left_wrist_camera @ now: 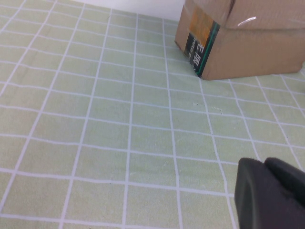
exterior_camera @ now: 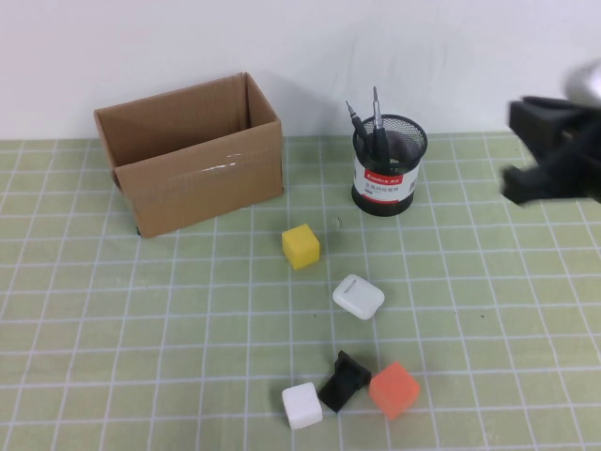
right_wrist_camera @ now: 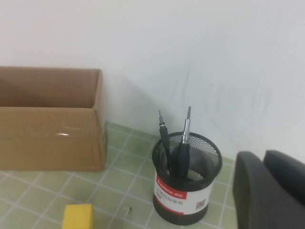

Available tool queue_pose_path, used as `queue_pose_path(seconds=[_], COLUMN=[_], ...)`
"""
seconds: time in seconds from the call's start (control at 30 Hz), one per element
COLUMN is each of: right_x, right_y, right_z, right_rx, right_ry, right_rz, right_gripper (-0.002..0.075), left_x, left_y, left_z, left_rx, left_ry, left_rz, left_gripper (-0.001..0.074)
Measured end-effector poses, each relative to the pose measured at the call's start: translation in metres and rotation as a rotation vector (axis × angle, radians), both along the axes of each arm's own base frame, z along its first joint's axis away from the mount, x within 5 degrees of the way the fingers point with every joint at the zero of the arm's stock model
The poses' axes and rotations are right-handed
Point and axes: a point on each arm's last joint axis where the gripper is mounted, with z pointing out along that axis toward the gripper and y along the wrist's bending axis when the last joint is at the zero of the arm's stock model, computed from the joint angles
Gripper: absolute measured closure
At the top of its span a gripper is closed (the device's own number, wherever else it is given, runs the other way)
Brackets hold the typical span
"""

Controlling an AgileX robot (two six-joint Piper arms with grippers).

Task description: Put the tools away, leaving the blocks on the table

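Observation:
A black-handled screwdriver [exterior_camera: 378, 120] and a thin dark pointed tool [exterior_camera: 357, 122] stand upright in a black mesh cup [exterior_camera: 388, 167] at the back; both show in the right wrist view, the screwdriver [right_wrist_camera: 185, 138] beside the pointed tool [right_wrist_camera: 164, 136]. The scissors are out of view. The yellow block [exterior_camera: 300, 246], white block [exterior_camera: 301, 406] and orange block [exterior_camera: 393, 390] lie on the green grid table [exterior_camera: 141, 329]. My right gripper [exterior_camera: 535, 155] hangs raised to the right of the cup, shut and empty [right_wrist_camera: 264, 155]. My left gripper [left_wrist_camera: 264, 162] is shut, low over bare table near the box.
An open cardboard box [exterior_camera: 192, 164] stands at the back left, and its corner shows in the left wrist view [left_wrist_camera: 238, 43]. A rounded white case [exterior_camera: 358, 296] lies mid-table. A small black angular object [exterior_camera: 342, 381] sits between the white and orange blocks.

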Motion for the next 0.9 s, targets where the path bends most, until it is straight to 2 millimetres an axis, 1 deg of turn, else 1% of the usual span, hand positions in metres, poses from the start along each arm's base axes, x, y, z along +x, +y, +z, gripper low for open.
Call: queue_pose_path(seconds=[0.07,0.13,0.17,0.23,0.4,0.53,0.6,0.63,0.67,0.7,0.73,0.77,0.83,0.9], right_x=[-0.015,-0.027,-0.031,-0.037,-0.040,-0.037,-0.035,-0.033,-0.033,-0.033,-0.037,-0.040,-0.051,-0.065], right_y=[-0.006,-0.012,-0.014,-0.018,-0.019,-0.018,-0.017,-0.017,-0.016,-0.016,-0.018,-0.022,-0.037,-0.054], right_z=[0.001,0.002,0.003,0.003,0.000,-0.005,-0.007,-0.015,-0.008,-0.011,-0.009,-0.009,-0.005,-0.005], right_rx=[0.026,0.135,0.192,0.238,0.245,0.237,0.233,0.199,0.223,0.211,0.198,0.145,-0.043,-0.059], right_ry=[-0.020,0.003,0.014,0.021,0.027,0.046,0.056,0.129,0.061,0.079,0.078,0.063,-0.046,-0.079], right_rz=[-0.001,-0.011,-0.015,-0.021,-0.022,-0.025,-0.026,-0.044,-0.027,-0.033,-0.035,-0.047,-0.090,-0.169], right_gripper=[0.0735,0.0735,0.0735,0.0735,0.0735,0.0735,0.0735,0.0735,0.0735,0.0735,0.0735,0.0735,0.0736,0.0736], left_x=[0.000,0.000,0.000,0.000,0.000,0.000,0.000,0.000,0.000,0.000,0.000,0.000,0.000,0.000], left_y=[0.000,0.000,0.000,0.000,0.000,0.000,0.000,0.000,0.000,0.000,0.000,0.000,0.000,0.000], left_z=[0.000,0.000,0.000,0.000,0.000,0.000,0.000,0.000,0.000,0.000,0.000,0.000,0.000,0.000], left_rx=[0.000,0.000,0.000,0.000,0.000,0.000,0.000,0.000,0.000,0.000,0.000,0.000,0.000,0.000], left_ry=[0.000,0.000,0.000,0.000,0.000,0.000,0.000,0.000,0.000,0.000,0.000,0.000,0.000,0.000], left_rz=[0.000,0.000,0.000,0.000,0.000,0.000,0.000,0.000,0.000,0.000,0.000,0.000,0.000,0.000], left_gripper=[0.0739,0.0739,0.0739,0.0739,0.0739,0.0739,0.0739,0.0739,0.0739,0.0739,0.0739,0.0739,0.0739,0.0739])
